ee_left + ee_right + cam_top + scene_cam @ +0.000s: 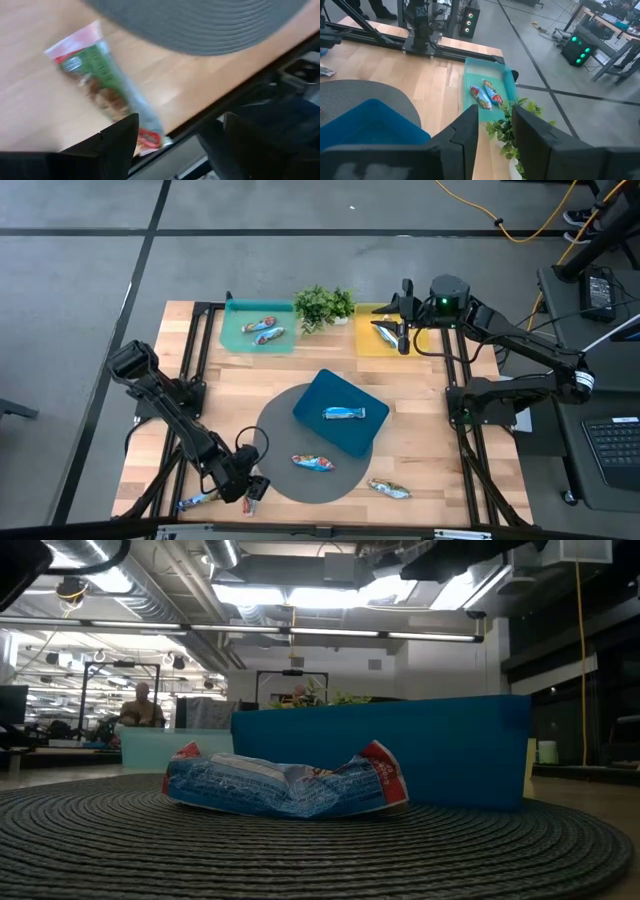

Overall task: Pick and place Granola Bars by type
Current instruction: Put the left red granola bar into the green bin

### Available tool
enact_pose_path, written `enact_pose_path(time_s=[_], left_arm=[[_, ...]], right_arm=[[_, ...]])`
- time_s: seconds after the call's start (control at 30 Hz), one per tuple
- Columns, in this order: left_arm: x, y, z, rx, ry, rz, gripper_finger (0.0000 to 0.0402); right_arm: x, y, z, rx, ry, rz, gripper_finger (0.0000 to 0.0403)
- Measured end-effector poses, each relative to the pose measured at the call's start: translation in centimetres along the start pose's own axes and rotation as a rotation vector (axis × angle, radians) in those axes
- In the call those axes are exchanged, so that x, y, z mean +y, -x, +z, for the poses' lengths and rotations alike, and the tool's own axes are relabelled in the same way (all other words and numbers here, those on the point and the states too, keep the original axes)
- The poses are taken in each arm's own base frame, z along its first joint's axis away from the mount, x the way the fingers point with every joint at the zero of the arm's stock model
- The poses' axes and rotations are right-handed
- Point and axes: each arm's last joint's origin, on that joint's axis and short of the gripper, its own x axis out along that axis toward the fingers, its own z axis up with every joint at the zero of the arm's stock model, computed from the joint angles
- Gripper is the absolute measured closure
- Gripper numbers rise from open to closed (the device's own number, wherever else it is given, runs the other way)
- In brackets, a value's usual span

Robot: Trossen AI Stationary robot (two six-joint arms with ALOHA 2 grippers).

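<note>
My left gripper (250,486) is open, low over the table's near left corner. A green-and-red bar (97,82) lies flat on the wood there, also in the high view (197,501), with its red end below the fingers. My right gripper (496,125) is open over the yellow tray (368,340), where one bar (385,332) lies. Two blue-red bars (262,330) lie in the teal tray. One blue bar (342,414) lies in the blue tray. A blue-red bar (285,785) lies on the round grey mat, and another bar (388,489) lies at the mat's near right edge. In its wrist view, my left gripper has one finger showing right beside the green bar's red end (149,139), which lies on the wood at the table's near edge. I cannot tell whether the finger touches it. Nothing is between the two fingers.
A small green plant (323,305) stands between the teal tray (232,335) and the yellow tray. The blue tray (318,395) rests partly on the round grey mat (280,430). The black table frame runs along the edges. Bare wood lies left and right of the mat.
</note>
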Motion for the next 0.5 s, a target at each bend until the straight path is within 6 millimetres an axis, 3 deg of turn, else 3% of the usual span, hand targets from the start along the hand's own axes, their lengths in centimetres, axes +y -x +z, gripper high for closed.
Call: enact_pose_path(time_s=[0.5], left_arm=[[1.4,-0.5,1.4,-0.043,0.015,0.194,0.0121]], right_arm=[[0.0,0.0,0.0,-0.002,-0.008,-0.001,0.0282]])
